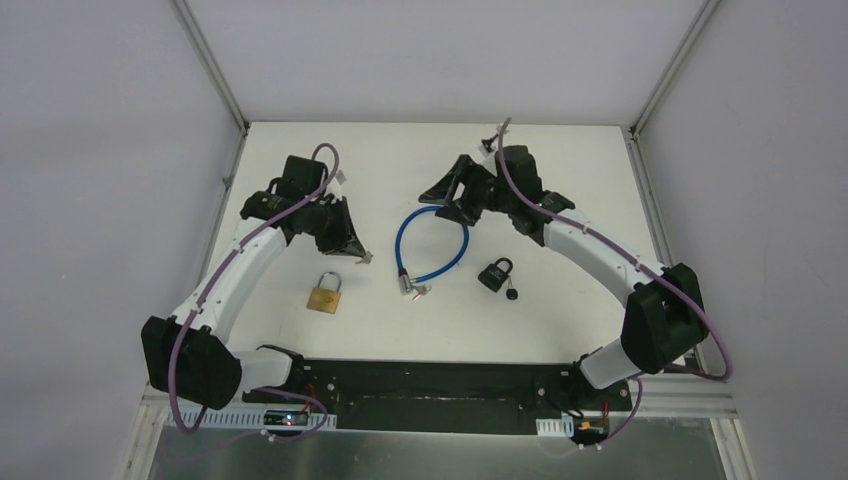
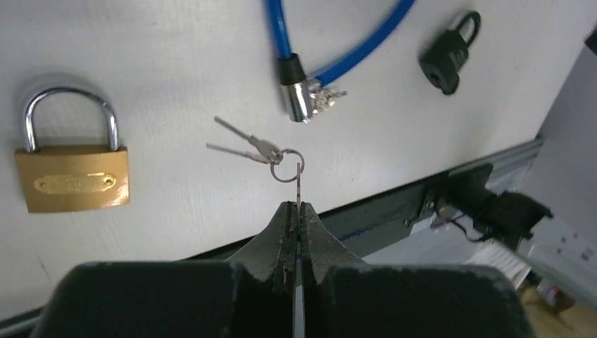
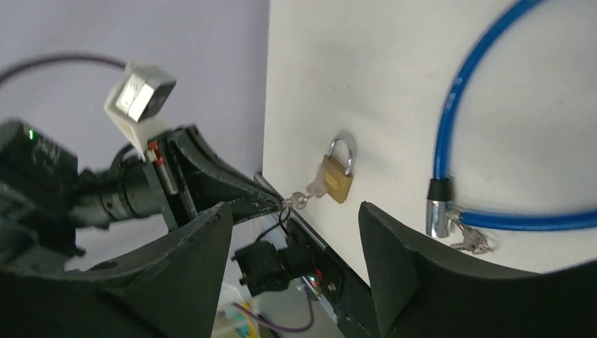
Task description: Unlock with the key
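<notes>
The job has only just started. The left claw [image 2: 298, 211] is pinched shut on one key [image 2: 299, 184]. A ring [image 2: 287, 164] with two more keys hangs from the end of that key. So the key has been picked up, and that part is done.

The gold padlock [image 2: 72, 176] lies flat on the tabletop [image 1: 560, 160], near the key but not touching it. Its silver loop is closed, so it is locked. The key is not in any keyhole yet.

The right claw [image 3: 296, 260] is wide open and holds nothing. It hovers by the blue cable lock [image 1: 430, 245]. A small black padlock [image 1: 495, 272] lies near that.

I think the gold padlock is the one this key fits, but it is hard to be sure from here.

What is left: line the key up with the keyhole, push it in, turn it, and pop the loop open.
</notes>
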Controlling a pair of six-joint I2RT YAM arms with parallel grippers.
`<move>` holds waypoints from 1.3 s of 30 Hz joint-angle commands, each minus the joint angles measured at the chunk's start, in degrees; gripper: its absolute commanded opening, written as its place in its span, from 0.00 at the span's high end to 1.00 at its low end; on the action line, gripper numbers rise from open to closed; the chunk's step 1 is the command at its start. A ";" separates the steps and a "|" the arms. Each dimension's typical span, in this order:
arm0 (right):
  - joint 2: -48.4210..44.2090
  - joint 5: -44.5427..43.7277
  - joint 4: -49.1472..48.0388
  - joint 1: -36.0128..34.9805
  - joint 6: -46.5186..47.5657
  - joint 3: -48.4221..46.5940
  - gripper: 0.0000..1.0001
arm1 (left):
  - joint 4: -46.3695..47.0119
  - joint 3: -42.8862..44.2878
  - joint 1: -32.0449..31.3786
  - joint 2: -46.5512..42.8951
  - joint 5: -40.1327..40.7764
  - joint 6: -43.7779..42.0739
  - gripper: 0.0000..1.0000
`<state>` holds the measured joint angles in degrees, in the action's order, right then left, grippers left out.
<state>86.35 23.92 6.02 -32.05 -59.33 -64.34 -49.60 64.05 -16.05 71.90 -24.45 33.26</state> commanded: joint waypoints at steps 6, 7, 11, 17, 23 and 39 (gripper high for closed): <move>1.13 21.80 -3.40 -5.85 25.35 -10.25 0.28 | 1.00 10.55 -0.12 -4.60 -24.05 -27.92 1.00; 1.17 21.52 -4.67 -6.56 24.46 -10.81 0.27 | 1.00 11.53 -0.12 -5.02 -25.20 -29.39 1.00; 1.91 24.56 -9.19 -8.47 23.22 -12.34 0.27 | -1.11 14.38 -0.12 -5.48 -28.19 -35.14 1.00; 2.16 31.28 -9.80 -8.72 23.24 -13.59 0.31 | -5.96 17.86 -0.12 -3.35 -34.69 -40.35 1.00; 3.31 30.25 -0.29 -10.60 29.86 -16.06 0.39 | -6.72 18.39 -0.12 -2.81 -38.34 -40.83 1.00; 3.76 33.56 1.21 -12.51 33.27 -15.37 0.92 | -6.73 18.74 -0.12 -3.37 -39.88 -40.55 1.00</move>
<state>90.78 54.98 8.03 -44.29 -28.01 -78.32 -57.01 80.44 -16.08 69.36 -62.28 -5.56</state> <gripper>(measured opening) 0.151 0.010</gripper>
